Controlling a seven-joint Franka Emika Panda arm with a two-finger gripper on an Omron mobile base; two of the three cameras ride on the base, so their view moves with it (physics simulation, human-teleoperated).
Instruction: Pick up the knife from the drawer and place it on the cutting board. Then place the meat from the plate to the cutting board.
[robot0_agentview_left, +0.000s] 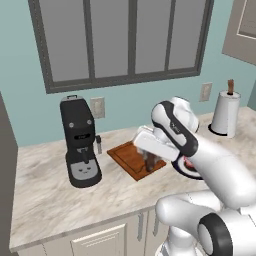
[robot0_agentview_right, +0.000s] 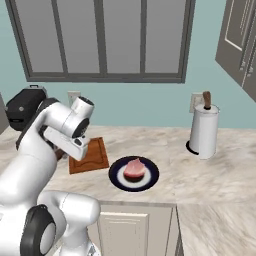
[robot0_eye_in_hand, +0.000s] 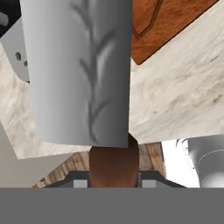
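**Knife held in front of the cutting board**

My gripper (robot0_agentview_left: 150, 162) clamps the knife (robot0_eye_in_hand: 83, 70) by its dark handle, blade pointing away from my hand, in front of the cutting board (robot0_agentview_left: 131, 156). Right of the board, the meat (robot0_agentview_right: 134, 168) lies on its plate (robot0_agentview_right: 117, 177).

The robot's arm is hiding part of the cutting board (robot0_agentview_right: 92, 156) and plate (robot0_agentview_left: 186, 169), while the knife (robot0_eye_in_hand: 83, 70) blade is running off the top edge.

teal wall (robot0_agentview_left: 30, 100), grey window (robot0_agentview_left: 120, 40), marble counter (robot0_agentview_left: 45, 195).
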